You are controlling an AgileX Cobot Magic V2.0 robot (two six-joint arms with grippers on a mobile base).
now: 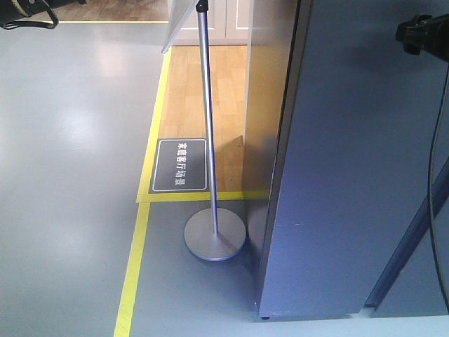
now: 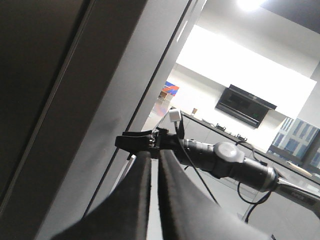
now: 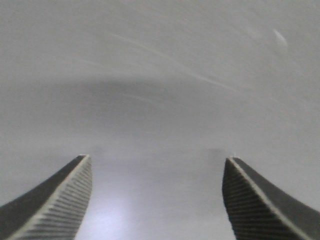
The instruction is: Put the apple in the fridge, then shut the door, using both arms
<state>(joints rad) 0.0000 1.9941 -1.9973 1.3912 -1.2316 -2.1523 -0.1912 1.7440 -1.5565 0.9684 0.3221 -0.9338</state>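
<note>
The apple is out of view in every frame. The fridge (image 1: 270, 140) stands at the right of the front view, and the door (image 1: 351, 175) shows its dark grey outer face. My right gripper (image 3: 157, 158) is open, with both ribbed fingertips (image 3: 65, 195) close to a plain grey surface and nothing between them. In the left wrist view the right arm (image 2: 225, 155) reaches in from the right to the door's grey face (image 2: 100, 125). My left gripper (image 2: 156, 154) is shut, with only a thin slit between its black fingers, and it holds nothing.
A metal sign stand (image 1: 214, 235) with a round base stands on the floor just left of the fridge. Yellow floor tape (image 1: 133, 274) borders a wood floor patch and a black floor label (image 1: 180, 165). A black arm part (image 1: 421, 31) and a cable (image 1: 433, 175) hang at the right.
</note>
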